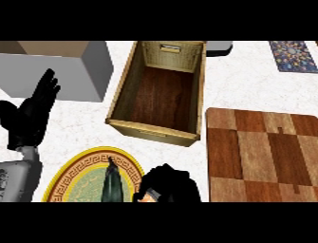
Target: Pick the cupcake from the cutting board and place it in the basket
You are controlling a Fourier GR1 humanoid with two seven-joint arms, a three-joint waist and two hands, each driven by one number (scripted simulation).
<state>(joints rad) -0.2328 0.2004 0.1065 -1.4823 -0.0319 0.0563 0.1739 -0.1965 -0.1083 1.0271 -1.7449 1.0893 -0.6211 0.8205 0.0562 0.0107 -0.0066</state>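
Observation:
The wooden cutting board [266,152] lies at the right with nothing on it. My right hand [168,182] is low in the middle of the view, left of the board and below the basket, its fingers curled into a fist. A small orange-brown bit of the cupcake [145,199] peeks out at the hand's lower left; the rest is hidden. The basket [154,130], a long woven box with a brown floor, stands open in the upper middle and holds nothing. My left hand [32,114] rests open at the left, fingers up.
A round plate [63,175] with a yellow patterned rim sits beside my right hand, and a dark slim object [111,182] lies on it. A grey box [63,66] stands at the upper left. A patterned mat [294,56] lies at the upper right.

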